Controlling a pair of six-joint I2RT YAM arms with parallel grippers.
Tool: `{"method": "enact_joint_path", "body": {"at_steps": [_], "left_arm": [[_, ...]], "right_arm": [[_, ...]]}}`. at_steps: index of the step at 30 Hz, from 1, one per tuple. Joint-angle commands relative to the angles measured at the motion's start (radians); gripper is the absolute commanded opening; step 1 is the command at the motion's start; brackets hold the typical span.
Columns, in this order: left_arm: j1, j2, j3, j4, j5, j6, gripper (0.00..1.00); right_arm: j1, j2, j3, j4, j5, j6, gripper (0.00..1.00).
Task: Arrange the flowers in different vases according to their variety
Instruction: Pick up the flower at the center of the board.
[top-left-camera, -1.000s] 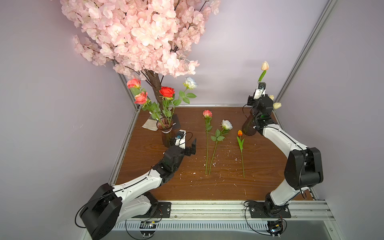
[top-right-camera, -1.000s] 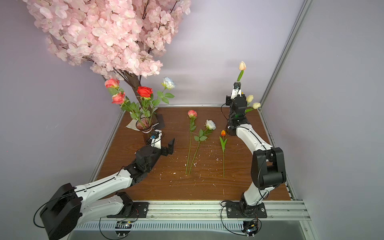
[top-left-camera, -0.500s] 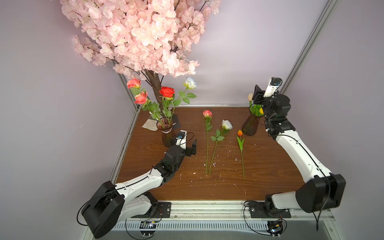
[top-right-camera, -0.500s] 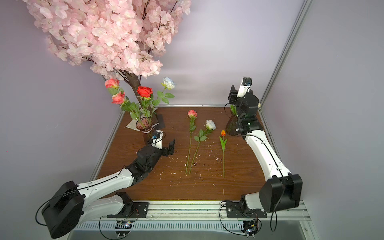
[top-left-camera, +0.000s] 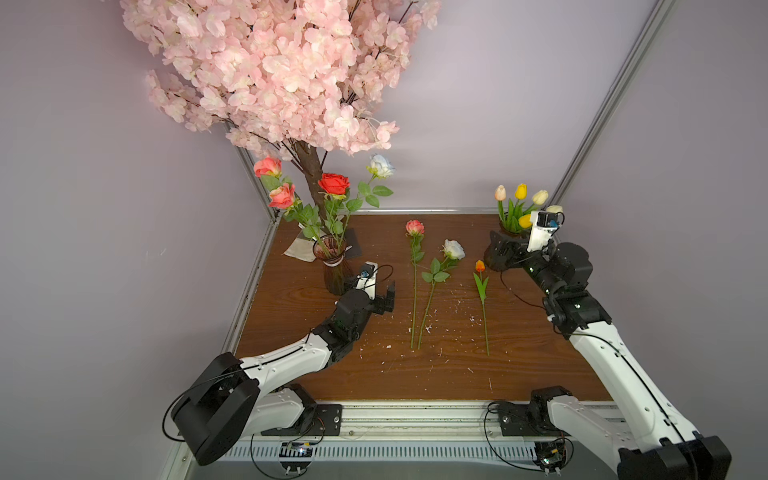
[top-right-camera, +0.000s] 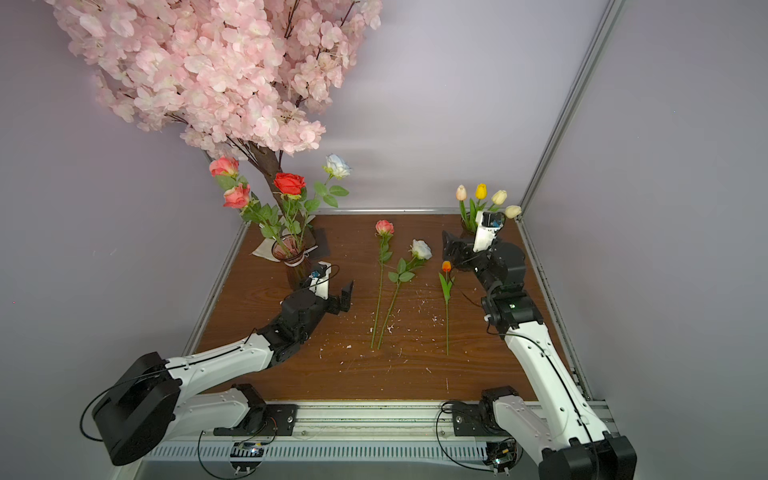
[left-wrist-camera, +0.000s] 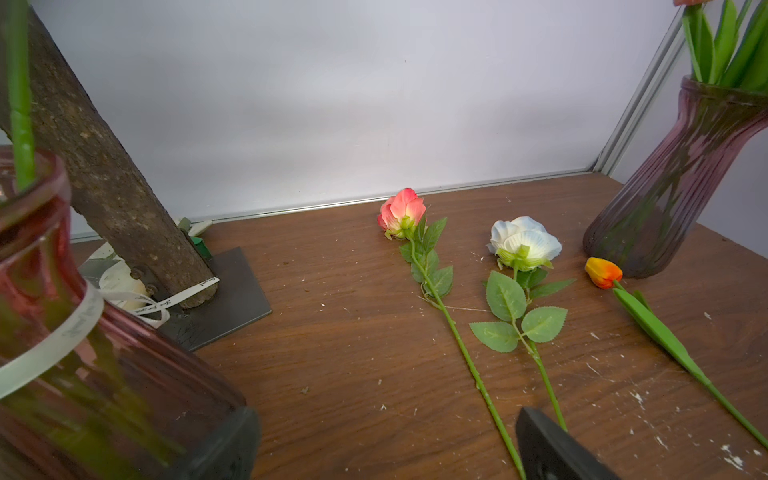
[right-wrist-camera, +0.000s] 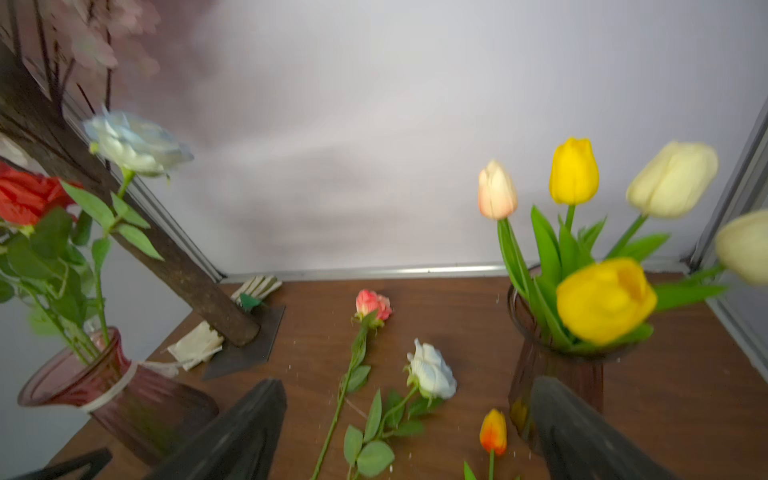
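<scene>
So far, the brown surface (top-left-camera: 374, 374) had two vases on it. The banded vase (top-left-camera: 334, 278) held four roses (top-left-camera: 333, 183); the plain vase (left-wrist-camera: 665, 187) held five tulips (right-wrist-camera: 573, 170). A pink rose (top-left-camera: 414, 227), a white rose (top-left-camera: 453, 249) and an orange tulip (top-left-camera: 480, 266) lay flat between them, waiting. The left tool (top-left-camera: 382, 296) and right tool (top-left-camera: 498, 254) were both open and empty.

A robotics lab test cell: a wood-grain counter (top-left-camera: 374, 374) boxed in by plain lilac walls (top-left-camera: 478, 104) and an aluminium corner post (top-left-camera: 607, 104), with the left arm (top-left-camera: 291, 357) and right arm (top-left-camera: 611, 365) bolted to a metal rail (top-left-camera: 415, 417) at 6 o'clock.
</scene>
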Motion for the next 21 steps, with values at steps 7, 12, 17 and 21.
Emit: {"method": "enact_joint_path", "body": {"at_steps": [7,12,17,21], "left_arm": [[-0.009,0.105,0.138,-0.123,0.077,-0.021,0.99],[-0.011,0.2,0.296,-0.303,0.155,-0.054,0.99],[-0.014,0.323,0.459,-0.494,0.24,-0.091,0.96],[-0.029,0.46,0.625,-0.669,0.304,-0.102,0.91]], "right_arm": [[0.007,-0.174,-0.229,-0.055,-0.062,0.021,0.99],[0.009,-0.202,-0.363,-0.04,-0.02,0.077,1.0],[0.007,-0.218,-0.464,-0.02,0.103,0.181,1.0],[0.004,-0.234,-0.528,0.0,0.165,0.296,1.0]]}}
